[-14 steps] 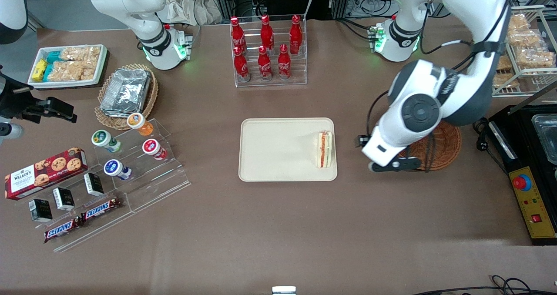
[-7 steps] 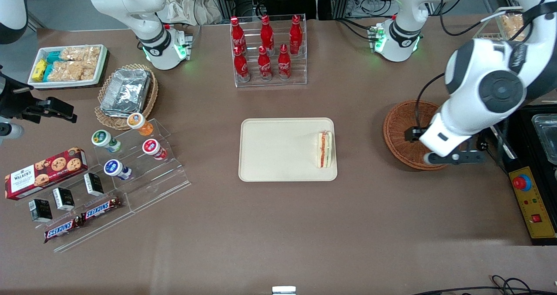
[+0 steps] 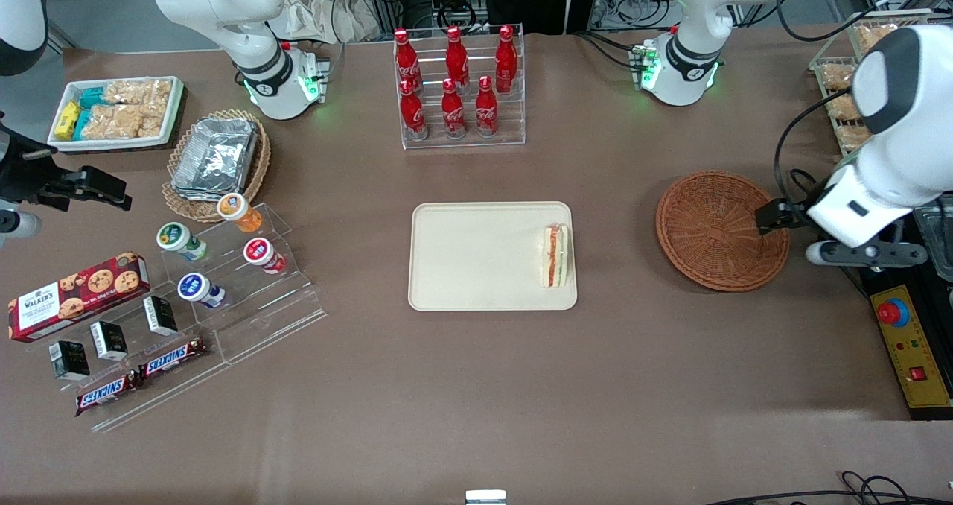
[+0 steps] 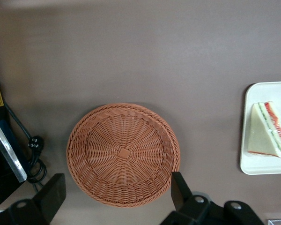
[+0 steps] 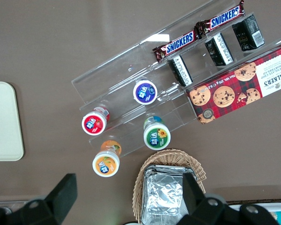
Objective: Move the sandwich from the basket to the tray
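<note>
Here the gripper is held with its fingers spread wide and nothing between them, above the table at the working arm's end, just beside the basket. The basket is seen bare of any contents. The sandwich is found well apart from the gripper, toward the parked arm's end, lying on the tray against its rim nearest the basket, its long cut edge running toward the front camera. The placing is judged complete. The table has a bare brown top.

Front view overhead on table, left wrist view looking down, sharing basket
</note>
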{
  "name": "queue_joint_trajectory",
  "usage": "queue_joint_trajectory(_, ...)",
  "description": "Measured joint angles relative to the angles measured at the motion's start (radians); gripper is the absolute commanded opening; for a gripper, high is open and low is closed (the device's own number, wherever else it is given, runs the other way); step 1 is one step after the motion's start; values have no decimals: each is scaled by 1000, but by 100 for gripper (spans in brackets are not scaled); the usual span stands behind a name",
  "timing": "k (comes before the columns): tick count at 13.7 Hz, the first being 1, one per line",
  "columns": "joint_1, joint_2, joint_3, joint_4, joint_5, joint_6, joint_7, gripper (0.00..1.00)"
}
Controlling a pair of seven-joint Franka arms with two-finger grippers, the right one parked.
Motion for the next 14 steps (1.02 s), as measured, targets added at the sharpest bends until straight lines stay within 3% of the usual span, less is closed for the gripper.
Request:
queue_joint_trajectory(5, 3, -26, 94, 37, -15, -13, 103, 100)
queue_joint_trajectory(14, 0, -12, 92, 103, -15, -83, 104, 100)
